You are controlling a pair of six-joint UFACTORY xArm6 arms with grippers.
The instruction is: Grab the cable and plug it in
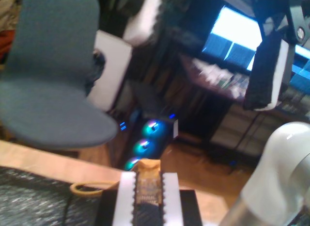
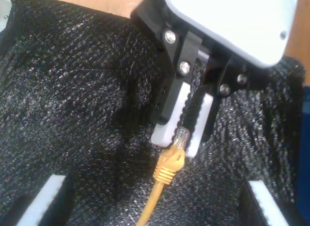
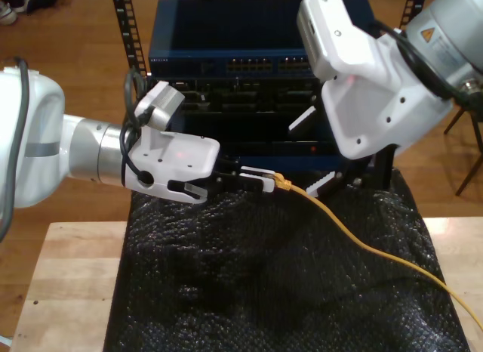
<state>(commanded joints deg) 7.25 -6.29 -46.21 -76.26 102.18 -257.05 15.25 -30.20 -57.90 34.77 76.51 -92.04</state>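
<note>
Clamping the cable [image 3: 355,235] at its clear plug, my first gripper [image 3: 260,180] has its white-padded fingers [image 2: 172,114] pressed together around the tip, above the black foam mat [image 3: 264,291] on the wooden surface [image 3: 68,284]. My second gripper [image 3: 317,152] hangs near it, fingers [image 3: 302,119] spread wide apart (holding nothing). Yellow-orange and thin, the cable trails from the plug across the mat toward the exterior view's lower right.
</note>
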